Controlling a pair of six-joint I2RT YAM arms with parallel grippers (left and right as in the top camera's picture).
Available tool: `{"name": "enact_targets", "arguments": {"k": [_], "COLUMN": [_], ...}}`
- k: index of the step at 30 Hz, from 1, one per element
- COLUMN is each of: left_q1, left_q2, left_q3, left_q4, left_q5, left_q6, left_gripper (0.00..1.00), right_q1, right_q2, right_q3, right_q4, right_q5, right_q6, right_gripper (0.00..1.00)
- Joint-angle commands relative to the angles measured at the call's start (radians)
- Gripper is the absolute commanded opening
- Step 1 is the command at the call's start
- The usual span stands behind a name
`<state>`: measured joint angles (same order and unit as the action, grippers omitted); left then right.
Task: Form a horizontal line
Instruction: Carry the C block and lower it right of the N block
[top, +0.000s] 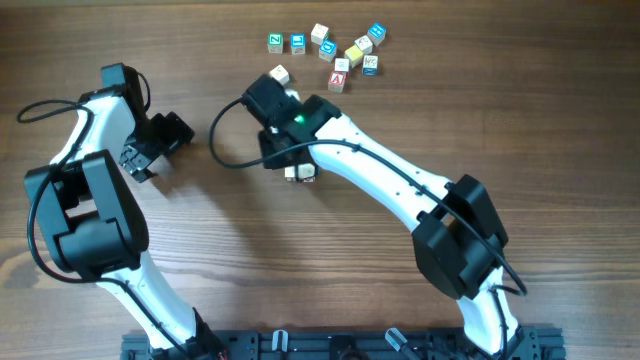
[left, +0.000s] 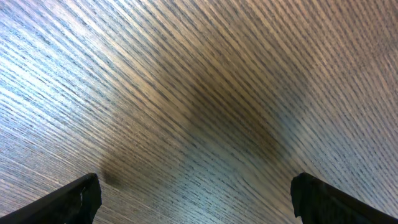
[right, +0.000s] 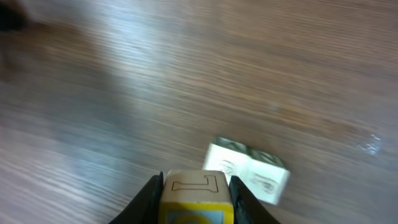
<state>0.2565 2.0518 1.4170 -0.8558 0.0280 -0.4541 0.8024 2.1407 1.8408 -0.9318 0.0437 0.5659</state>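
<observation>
My right gripper (right: 196, 180) is shut on a wooden cube (right: 198, 208) with an outlined "L" on top and a yellow-framed blue face, held low over the table. Just to its right in the right wrist view lie two cream cubes (right: 249, 177) with faint marks, flat on the wood. From overhead the right gripper (top: 300, 170) covers most of these cubes. My left gripper (left: 196, 190) is open over bare wood, left of them (top: 158, 148). A short horizontal line of two cubes shows; the other letter cubes (top: 340, 55) lie scattered at the back.
Two cream cubes sit beside the right wrist. Two blue-faced cubes (top: 286, 42) stand at the left end of the back cluster. A black cable (top: 225, 150) on the right arm loops above the table between the arms.
</observation>
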Motion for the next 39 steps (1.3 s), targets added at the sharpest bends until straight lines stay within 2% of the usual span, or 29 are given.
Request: {"name": "enact_targets", "arguments": {"k": [1,5,8,15,18,24,28,36,39], "left_q1": [0.003,0.003,0.003,0.003,0.003,0.003,0.003,0.003,0.003], "left_q2": [0.011,0.011,0.011,0.011,0.011,0.011,0.011,0.011,0.011], "left_q3": [-0.003,-0.003,-0.003,-0.003,-0.003,-0.003,-0.003,-0.003,-0.003], "left_q4": [0.0,0.0,0.0,0.0,0.0,0.0,0.0,0.0,0.0], "left_q5": [0.008,0.008,0.008,0.008,0.008,0.008,0.008,0.008,0.008], "left_q6": [0.005,0.004,0.004,0.004,0.004,0.005,0.005,0.005,0.004], "left_gripper": [1.0,1.0,1.0,1.0,1.0,1.0,1.0,1.0,1.0], "right_q1": [-0.086,-0.135,-0.135,-0.136,-0.136,-0.136,-0.136,-0.137,-0.145], "right_q2": [-0.013,-0.013,-0.011,-0.004,-0.004,-0.004,-0.004,-0.004,-0.004], "right_q3": [0.013,-0.006,-0.08,-0.185,-0.248,-0.285,-0.285,-0.285,-0.285], "right_q4": [-0.09,-0.181,-0.13,-0.036,0.034,0.105,0.104,0.139,0.176], "right_q5": [0.06,0.043,0.042,0.038,0.034,0.023,0.023,0.039,0.055], "right_q6": [0.126,0.115,0.129,0.17,0.171,0.17,0.168,0.169,0.17], "right_gripper": [0.09,0.11,0.15,0.15,0.19,0.22,0.35,0.47,0.48]}}
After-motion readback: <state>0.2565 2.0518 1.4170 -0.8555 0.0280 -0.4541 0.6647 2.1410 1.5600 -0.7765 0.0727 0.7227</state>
